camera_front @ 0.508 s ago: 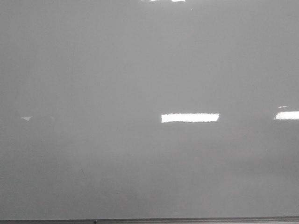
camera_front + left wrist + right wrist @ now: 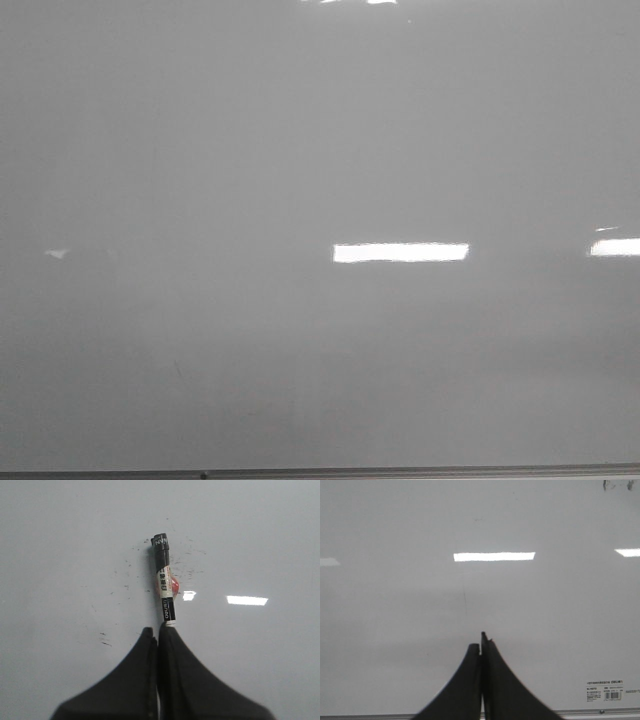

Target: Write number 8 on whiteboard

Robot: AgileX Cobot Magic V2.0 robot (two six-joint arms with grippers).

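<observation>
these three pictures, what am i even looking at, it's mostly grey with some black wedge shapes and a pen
It is a two-armed robot facing a whiteboard, meant to write an 8. The front view looks forward over the board: only glossy grey surface, bright light reflections and a thin frame edge show there. No 8 is visible yet.

The other two pictures come from cameras on each wrist. The black wedges are each gripper's fingers, pressed together. The left gripper has a black marker sticking out just past its fingertips; whether the fingers actually clamp it, I cannot tell. Small dark specks dot the board around it. The right gripper is shut on nothing, near a printed label.
</observation>
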